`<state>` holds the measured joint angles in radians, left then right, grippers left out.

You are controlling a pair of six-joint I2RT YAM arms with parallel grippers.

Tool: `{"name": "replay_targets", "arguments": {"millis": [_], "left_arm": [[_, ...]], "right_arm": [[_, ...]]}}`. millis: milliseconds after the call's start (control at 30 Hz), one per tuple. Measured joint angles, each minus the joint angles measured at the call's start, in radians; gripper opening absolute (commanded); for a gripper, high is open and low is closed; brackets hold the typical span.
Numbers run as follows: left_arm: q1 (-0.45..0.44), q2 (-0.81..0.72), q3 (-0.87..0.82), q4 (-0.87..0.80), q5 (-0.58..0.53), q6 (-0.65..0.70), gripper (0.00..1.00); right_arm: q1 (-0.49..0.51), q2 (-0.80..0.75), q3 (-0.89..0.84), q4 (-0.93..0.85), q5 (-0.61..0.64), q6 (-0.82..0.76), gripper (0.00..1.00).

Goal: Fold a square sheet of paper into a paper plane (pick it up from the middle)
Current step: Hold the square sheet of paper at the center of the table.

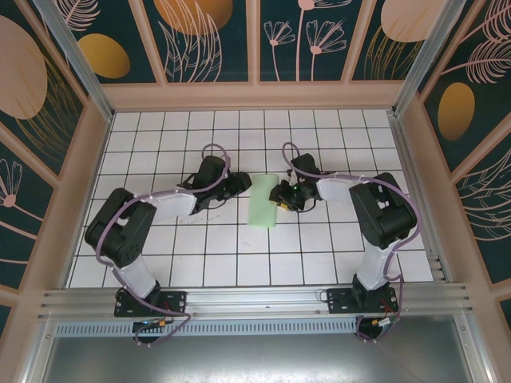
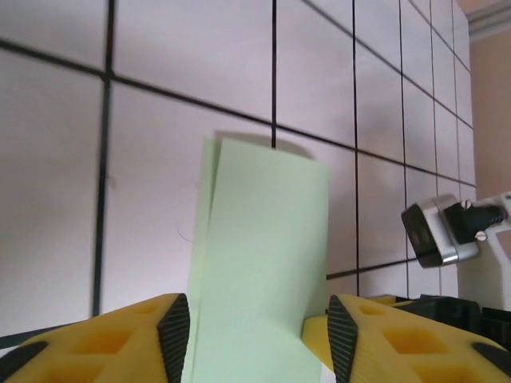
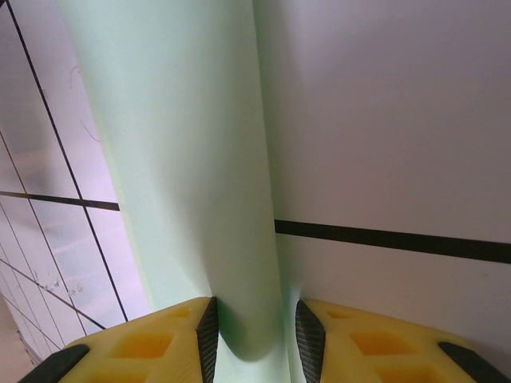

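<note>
Now | square sheet of paper between both jaws | left gripper wide | right gripper seemingly pinching it

- Top view: bright, even overhead light, sharp; arms cast soft faint shadows on the white bench.
- Left wrist: pinkish cast, grid lines blurred; square sheet of paper throws a thin shadow at its far edge.
- Right wrist: soft focus, purple tint lower left.

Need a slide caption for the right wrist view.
Right gripper straddles the curled end of the mint paper, white grid table behind.
</note>
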<state>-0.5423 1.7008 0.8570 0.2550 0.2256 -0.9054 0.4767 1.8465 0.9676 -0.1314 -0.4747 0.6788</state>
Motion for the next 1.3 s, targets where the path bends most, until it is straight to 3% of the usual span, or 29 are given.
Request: {"name": "replay_targets", "arguments": {"millis": [300, 533, 833, 1300], "left_arm": [[0.022, -0.12, -0.025, -0.079, -0.209, 0.063, 0.76], [0.048, -0.156, -0.077, -0.084, -0.268, 0.1, 0.98], [0.059, -0.156, -0.109, -0.067, -0.247, 0.147, 0.98], [0.059, -0.122, -0.117, 0.006, -0.085, 0.185, 0.97]], "right_arm": [[0.009, 0.042, 0.07, -0.097, 0.011, -0.003, 0.42], [0.024, 0.077, 0.141, -0.196, 0.04, -0.013, 0.43], [0.037, 0.098, 0.183, -0.256, 0.075, -0.019, 0.43], [0.042, 0.124, 0.229, -0.318, 0.087, -0.053, 0.44]]}}
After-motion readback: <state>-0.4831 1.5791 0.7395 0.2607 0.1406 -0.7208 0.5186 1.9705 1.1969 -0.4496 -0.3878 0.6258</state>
